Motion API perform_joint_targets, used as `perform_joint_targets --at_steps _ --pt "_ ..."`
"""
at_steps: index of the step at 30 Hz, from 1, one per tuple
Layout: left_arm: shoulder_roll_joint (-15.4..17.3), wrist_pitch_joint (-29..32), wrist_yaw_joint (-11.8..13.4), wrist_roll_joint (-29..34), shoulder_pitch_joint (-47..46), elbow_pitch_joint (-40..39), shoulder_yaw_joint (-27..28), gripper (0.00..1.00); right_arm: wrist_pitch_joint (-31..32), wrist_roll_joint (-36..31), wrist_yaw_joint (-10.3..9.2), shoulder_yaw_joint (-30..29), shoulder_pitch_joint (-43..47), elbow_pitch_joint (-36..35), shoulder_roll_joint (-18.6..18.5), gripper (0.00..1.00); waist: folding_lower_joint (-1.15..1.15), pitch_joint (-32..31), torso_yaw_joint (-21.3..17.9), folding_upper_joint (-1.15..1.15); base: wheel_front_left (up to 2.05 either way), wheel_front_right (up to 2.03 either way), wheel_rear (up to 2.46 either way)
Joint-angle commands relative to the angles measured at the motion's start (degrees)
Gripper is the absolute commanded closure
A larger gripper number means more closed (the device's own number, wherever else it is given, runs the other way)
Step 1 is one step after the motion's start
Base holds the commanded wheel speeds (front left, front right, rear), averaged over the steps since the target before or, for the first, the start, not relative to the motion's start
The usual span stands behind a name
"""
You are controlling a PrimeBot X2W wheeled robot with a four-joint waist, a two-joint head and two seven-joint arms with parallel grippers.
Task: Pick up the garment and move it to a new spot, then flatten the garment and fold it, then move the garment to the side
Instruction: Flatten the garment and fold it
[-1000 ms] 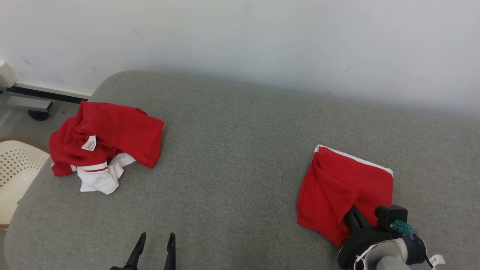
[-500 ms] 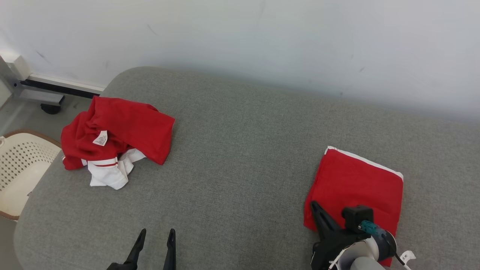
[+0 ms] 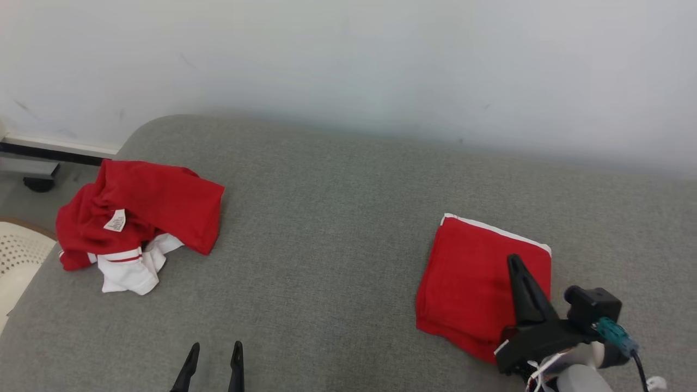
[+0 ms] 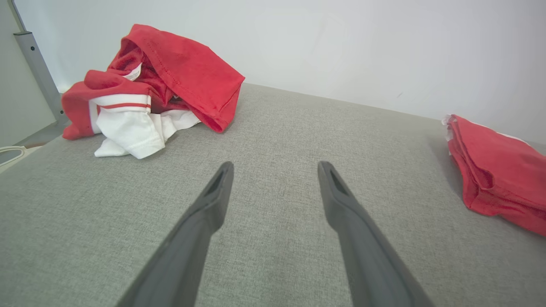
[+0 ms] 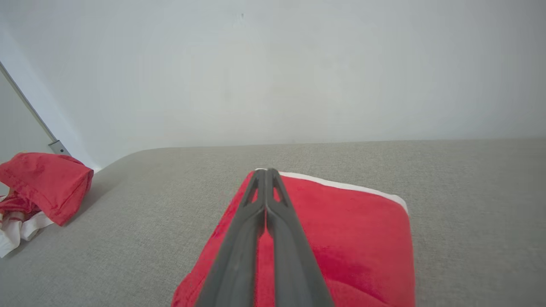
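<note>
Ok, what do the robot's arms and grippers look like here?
Both the left gripper and the right gripper have two long, dark, tapered fingers with slotted tips. The right wrist is black, with a teal connector, a black cable and a pale forearm.

A broad grey woven-fabric cushioned surface (image 3: 337, 218) with a rounded far-left corner carries 2 things, well apart. Near its left end lies a crumpled red garment with white, red-striped trim (image 3: 158, 201) heaped in loose folds, a small white label (image 3: 115, 221) showing on top. Toward the right lies a folded red cloth square (image 3: 468, 277) — flat, with a white edge along its far side.
</note>
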Motion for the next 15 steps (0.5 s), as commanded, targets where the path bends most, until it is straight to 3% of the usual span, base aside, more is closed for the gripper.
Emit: perform_joint_targets --at_steps 1,4,5,6,7,15 --pt "0.05 -0.18 0.29 -0.17 0.93 -0.32 0.26 0.0 -0.01 -0.85 -0.12 -0.9 1.52 -1.3 -0.59 1.0 0.0 -0.48 -1.9 0.0 0.0 0.0 0.0" --pt "0.04 -0.18 0.24 -0.12 1.15 -0.58 0.58 0.0 -0.01 -1.73 -0.12 -3.79 4.13 -4.26 -1.49 1.0 0.0 -0.55 -3.36 0.0 0.0 0.0 0.0" --pt "0.06 -0.18 0.26 -0.13 1.2 -0.67 0.68 0.0 -0.01 -2.09 -0.13 -4.67 5.0 -5.33 -1.59 0.7 0.0 -0.55 -3.85 0.0 0.0 0.0 0.0" --pt "0.04 -0.18 0.32 -0.11 1.23 -0.84 0.84 0.0 -0.01 -2.66 -0.12 -5.1 5.89 -6.58 -1.5 0.5 0.0 -0.55 -4.35 0.0 0.0 0.0 0.0" --pt "0.05 -0.18 0.3 -0.13 1.25 -0.93 0.97 0.0 -0.01 -3.06 -0.13 -5.71 6.82 -7.66 -1.47 0.0 0.0 -0.54 -4.83 0.0 0.0 0.0 0.0" --pt "0.06 -0.18 0.49 0.67 1.91 -2.17 1.76 0.0 -0.01 -3.73 -0.12 -10.34 13.55 -14.59 0.02 0.0 0.0 -0.93 -7.93 0.0 0.0 0.0 0.0"
